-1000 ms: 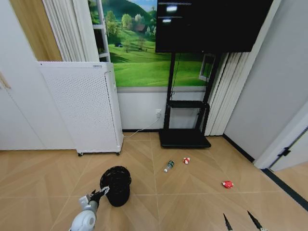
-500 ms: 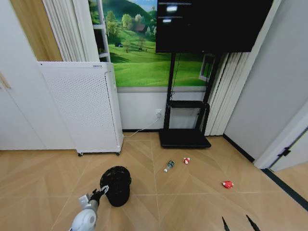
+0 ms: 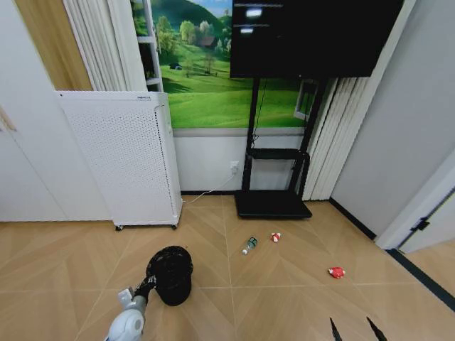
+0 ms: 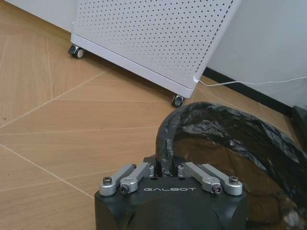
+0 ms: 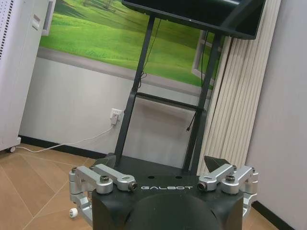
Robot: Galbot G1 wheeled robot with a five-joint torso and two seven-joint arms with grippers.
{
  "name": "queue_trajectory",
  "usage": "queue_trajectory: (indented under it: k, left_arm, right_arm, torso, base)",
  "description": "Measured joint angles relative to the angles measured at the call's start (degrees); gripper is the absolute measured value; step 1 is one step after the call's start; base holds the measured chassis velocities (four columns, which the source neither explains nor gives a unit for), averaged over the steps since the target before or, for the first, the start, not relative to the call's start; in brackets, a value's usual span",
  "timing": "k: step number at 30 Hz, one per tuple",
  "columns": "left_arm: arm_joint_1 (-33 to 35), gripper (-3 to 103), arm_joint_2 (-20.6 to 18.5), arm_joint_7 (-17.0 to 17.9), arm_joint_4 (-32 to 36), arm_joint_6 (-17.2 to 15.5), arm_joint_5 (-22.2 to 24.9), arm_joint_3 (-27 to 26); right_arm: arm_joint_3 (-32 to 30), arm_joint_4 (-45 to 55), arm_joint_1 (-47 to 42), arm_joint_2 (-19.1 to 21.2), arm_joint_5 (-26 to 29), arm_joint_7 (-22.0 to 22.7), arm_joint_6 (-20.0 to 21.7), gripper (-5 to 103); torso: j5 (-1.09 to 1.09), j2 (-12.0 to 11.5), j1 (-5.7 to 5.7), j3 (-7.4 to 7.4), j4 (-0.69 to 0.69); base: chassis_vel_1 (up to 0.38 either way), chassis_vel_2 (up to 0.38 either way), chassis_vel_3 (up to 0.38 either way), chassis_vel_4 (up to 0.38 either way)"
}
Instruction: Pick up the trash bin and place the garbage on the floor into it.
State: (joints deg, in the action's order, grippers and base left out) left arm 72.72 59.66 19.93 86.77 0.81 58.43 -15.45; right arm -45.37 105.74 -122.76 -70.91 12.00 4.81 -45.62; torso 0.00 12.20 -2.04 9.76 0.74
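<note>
Left gripper (image 4: 165, 163): fingers pressed together on the near rim of the trash bin (image 3: 171, 274), pinching the rim and its black liner; seen in the head view at the bin's near-left side (image 3: 146, 288), low over the floor.

Trash bin (image 4: 230, 153): small, black, round, lined with a crinkled black bag, standing upright on the wooden floor (image 3: 64, 270), just in front of the white perforated appliance (image 3: 121, 160) on castors.

Right gripper (image 5: 168, 179): fingers spread wide, holding nothing; its two dark tips (image 3: 353, 330) sit at the lower edge of the head view, well to the right of the bin, facing the TV stand (image 5: 158, 96).

Garbage, all on the floor to the right of the bin:
- green-white bottle (image 3: 249, 245), lying down, nearest the bin.
- red-and-white piece (image 3: 275, 236), just beyond the bottle, in front of the TV stand's base (image 3: 272, 204).
- red piece (image 3: 335, 271), farthest from the bin, well apart from the other two.
</note>
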Motion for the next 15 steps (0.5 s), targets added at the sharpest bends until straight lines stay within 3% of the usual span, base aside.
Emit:
queue_trajectory:
  k: [1, 3, 15]
  left_arm:
    - [0.0, 18, 0.0, 0.0, 0.0, 0.0, 0.0, 0.0]
    - [0.15, 8, -0.19, -0.43, 0.18, 0.28, 0.09, -0.06]
    - [0.51, 7, -1.22, -1.0, 0.94, 1.85, 0.44, -1.35]
  right_arm:
    - [0.0, 0.0, 0.0, 0.0, 0.0, 0.0, 0.0, 100]
    - [0.01, -0.04, 0.02, -0.25, -0.02, -0.02, -0.01, 100]
    - [-0.89, 1.06, 0.33, -0.37, 0.08, 0.98, 0.01, 100]
  torso:
    - [0.0, 0.0, 0.0, 0.0, 0.0]
    - [0.0, 0.0, 0.0, 0.0, 0.0]
    - [0.0, 0.0, 0.0, 0.01, 0.0]
  base:
    - [0.0, 0.0, 0.0, 0.0]
    - [0.0, 0.0, 0.0, 0.0]
    - [0.0, 0.0, 0.0, 0.0]
